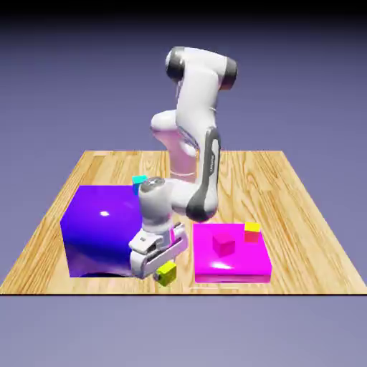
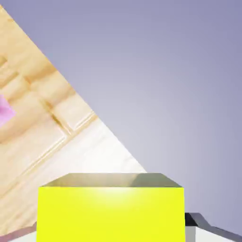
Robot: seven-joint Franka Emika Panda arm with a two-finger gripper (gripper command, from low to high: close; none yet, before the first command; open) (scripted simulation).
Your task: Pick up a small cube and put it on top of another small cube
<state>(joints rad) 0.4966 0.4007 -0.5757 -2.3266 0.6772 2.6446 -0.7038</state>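
Yellow-green cube point(image 2: 110, 212) is clamped in the gripper point(image 1: 163, 271) near the table point(image 1: 301, 215) front edge, tilted, apparently for carrying to the magenta cube point(image 1: 223, 246) on the magenta slab point(image 1: 236, 267); yellow cube point(image 1: 252, 231) farther back.

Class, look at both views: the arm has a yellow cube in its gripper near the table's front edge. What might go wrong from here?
1. The gripper holds the yellow cube by the table edge; if it slips, it may fall off.
2. Swinging toward the magenta cube, the arm could nudge the second yellow cube beside it on the pink block.
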